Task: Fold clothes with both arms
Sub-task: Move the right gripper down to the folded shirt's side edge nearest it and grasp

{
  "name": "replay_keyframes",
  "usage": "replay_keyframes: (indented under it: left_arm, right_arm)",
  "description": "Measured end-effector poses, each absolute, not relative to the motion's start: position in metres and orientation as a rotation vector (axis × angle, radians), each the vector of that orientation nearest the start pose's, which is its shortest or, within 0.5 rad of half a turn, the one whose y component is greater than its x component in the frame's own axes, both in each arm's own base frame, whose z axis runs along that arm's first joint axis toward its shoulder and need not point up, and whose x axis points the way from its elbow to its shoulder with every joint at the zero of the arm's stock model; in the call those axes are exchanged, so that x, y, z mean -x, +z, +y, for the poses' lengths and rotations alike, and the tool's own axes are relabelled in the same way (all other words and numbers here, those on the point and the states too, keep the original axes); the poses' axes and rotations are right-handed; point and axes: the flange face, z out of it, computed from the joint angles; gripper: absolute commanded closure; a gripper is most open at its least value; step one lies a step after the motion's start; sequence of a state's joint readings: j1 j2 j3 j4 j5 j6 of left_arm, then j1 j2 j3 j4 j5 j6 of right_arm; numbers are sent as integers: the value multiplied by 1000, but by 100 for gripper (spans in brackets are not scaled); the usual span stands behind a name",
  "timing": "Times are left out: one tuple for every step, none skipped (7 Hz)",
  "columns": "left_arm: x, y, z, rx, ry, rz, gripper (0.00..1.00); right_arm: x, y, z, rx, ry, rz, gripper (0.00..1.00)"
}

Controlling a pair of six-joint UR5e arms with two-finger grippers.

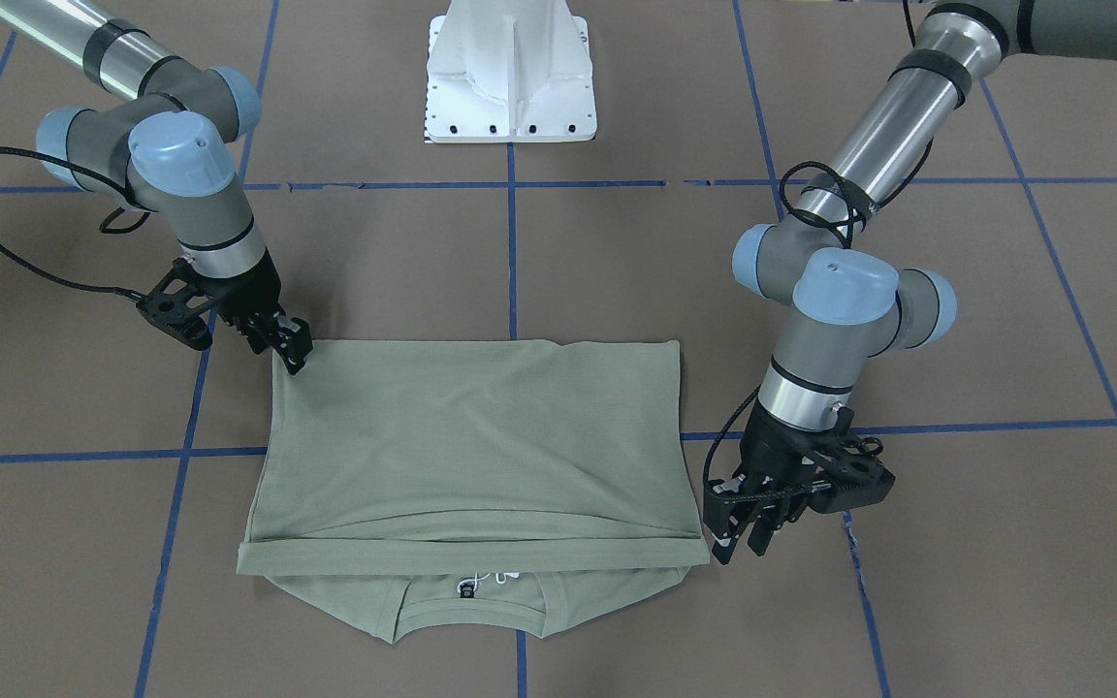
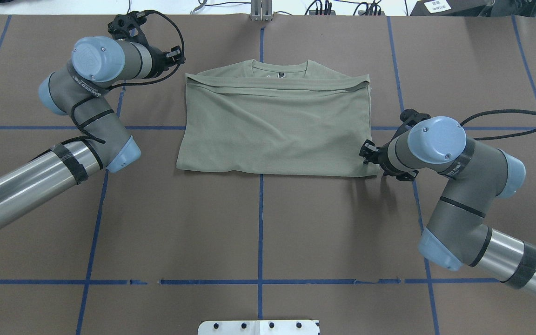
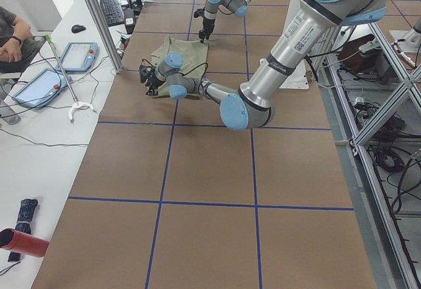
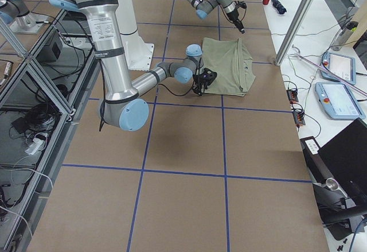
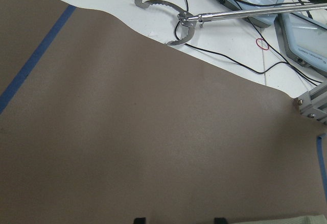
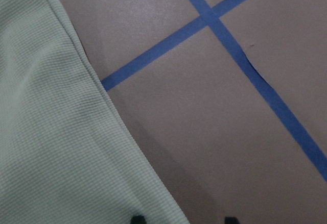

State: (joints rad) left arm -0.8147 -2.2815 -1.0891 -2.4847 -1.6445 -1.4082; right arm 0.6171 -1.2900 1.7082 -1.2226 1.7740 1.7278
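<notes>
Overhead exterior view showed the green shirt (image 2: 275, 125) folded into a broad rectangle on the far half of the brown worktop (image 2: 258, 223). Its long axis ran left to right and its collar (image 2: 279, 70) lay along the far edge. My two hands sat at diagonally opposite corners.

The left hand (image 1: 743, 543) hung just beside the far-left corner, at the end of the folded band below the collar. Its fingers were parted and gripped nothing. Its wrist camera saw bare worktop between the fingertips, with only a sliver of cloth at the frame's lower right.

The right hand (image 1: 289, 351) was down at the near-right corner, also parted. The shirt's side edge ran in between its fingertips, but the hand was not closed on the cloth.

I judged the right hand nearer to a grip. The left would need to shift a little rightward onto the fabric before both could lift together.
</notes>
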Motion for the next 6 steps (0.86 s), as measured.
replay_keyframes:
  left_arm:
    - [-451,346,-662,-485,-537,1053,46]
    - [-451,347,-662,-484,-537,1052,46]
    - [-450,346,-662,-485,-537,1053,46]
    - [-448,340,-660,-489,-536,1063,46]
    - [-442,329,-650,-494,-526,1094,46]
    - [-430,317,-624,-474,-486,1157,46]
  right_arm:
    - [436,413,-448,18,656,-803,100]
    - [436,412,-447,21,655,-805,100]
    - [434,410,-446,24,653,-810,100]
    - [425,406,-438,33,647,-825,100]
    - [406,402,-420,57,633,-846,100]
    - [383,398,-388,100,613,-866,100]
